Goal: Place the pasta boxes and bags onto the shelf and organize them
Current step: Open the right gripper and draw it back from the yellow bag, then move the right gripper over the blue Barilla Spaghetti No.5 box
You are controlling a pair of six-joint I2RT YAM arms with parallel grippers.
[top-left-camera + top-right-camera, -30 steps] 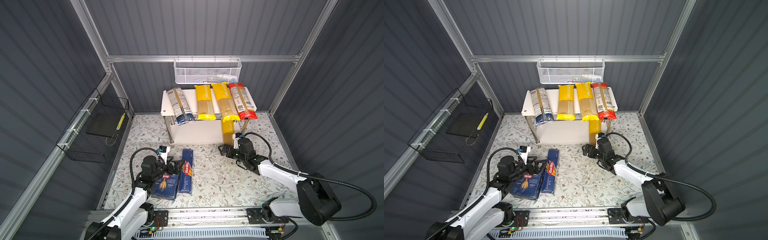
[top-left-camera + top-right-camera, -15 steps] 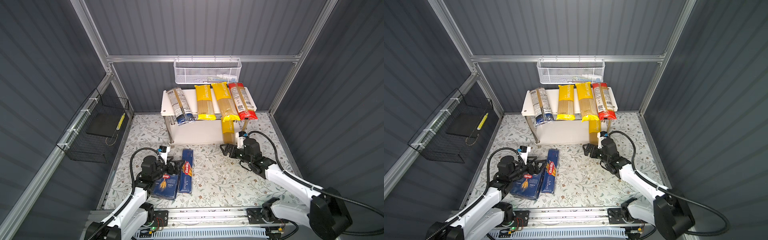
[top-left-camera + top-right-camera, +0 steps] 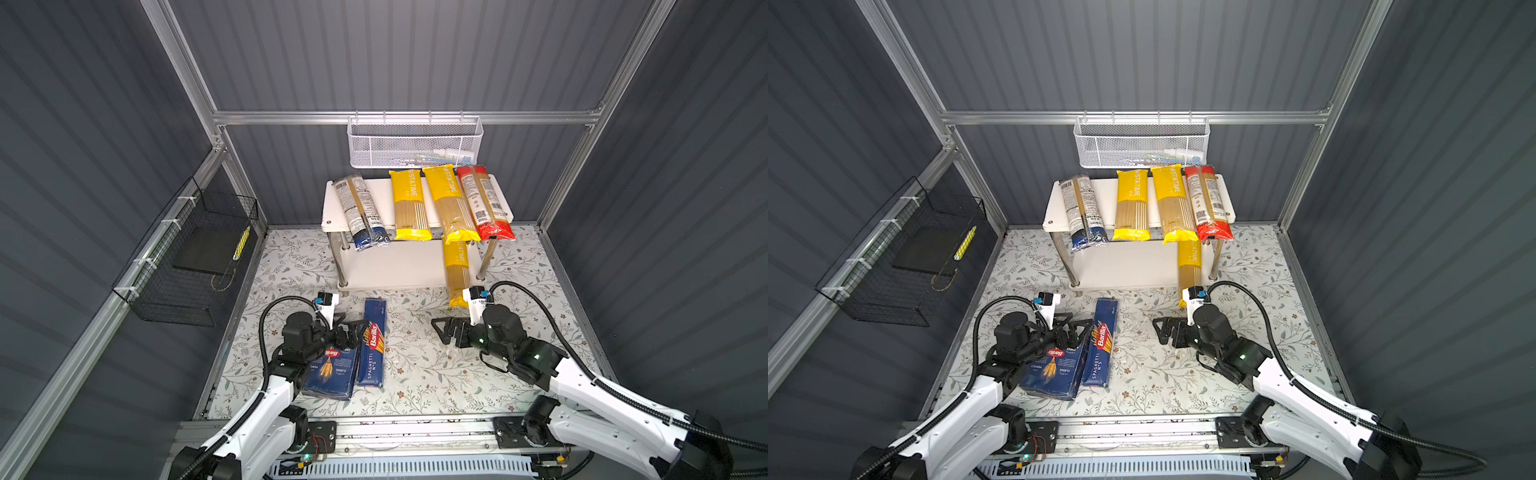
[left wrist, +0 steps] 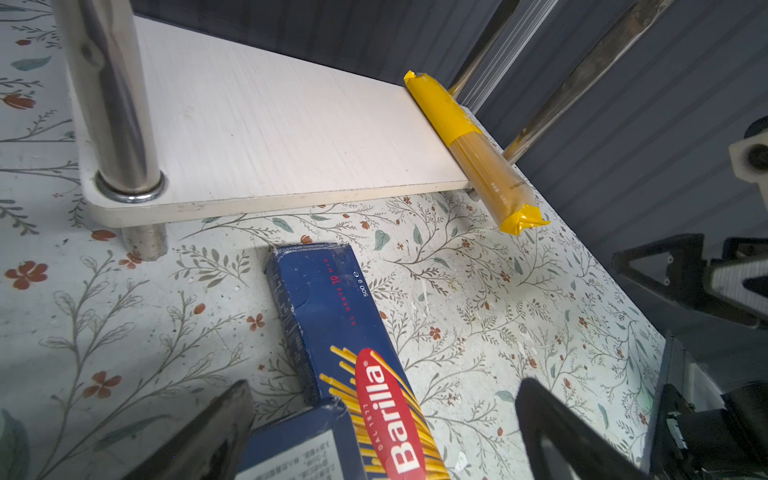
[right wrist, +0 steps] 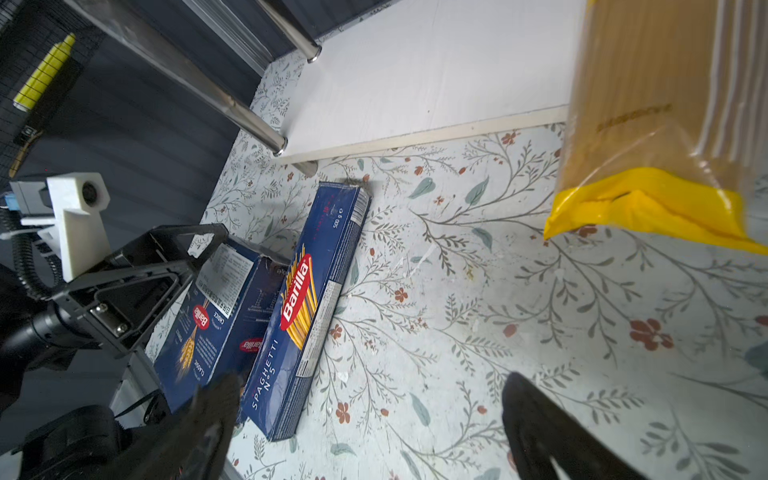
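Four bags lay side by side on the top board of the shelf (image 3: 332, 208) in both top views: a navy-ended bag (image 3: 359, 212), a first yellow bag (image 3: 409, 208), a second yellow bag (image 3: 451, 205) and a red-ended bag (image 3: 484, 203), all overhanging the shelf's front edge. A lower yellow bag (image 3: 456, 270) lay on the shelf's bottom board, its near end jutting past the front edge. In front of the shelf the wide box (image 3: 332, 372) and the narrow box (image 3: 372, 345) lay touching on the floral mat (image 3: 415, 365). The left gripper (image 3: 353, 332) hung over their shelf-side ends, jaws spread. The right gripper (image 3: 446, 330), also in front of the shelf, had its jaws spread over bare mat.

In the left wrist view the narrow box (image 4: 332, 316) pointed at the shelf's bottom board (image 4: 270, 124), just short of it. The dark fingers (image 4: 216, 428) stood wide apart, with the boxes showing between them.

In the right wrist view the lower yellow bag (image 5: 656, 124) stuck out past the shelf's front edge, and mat and the near end of the narrow box showed between the parted fingers (image 5: 548, 432).
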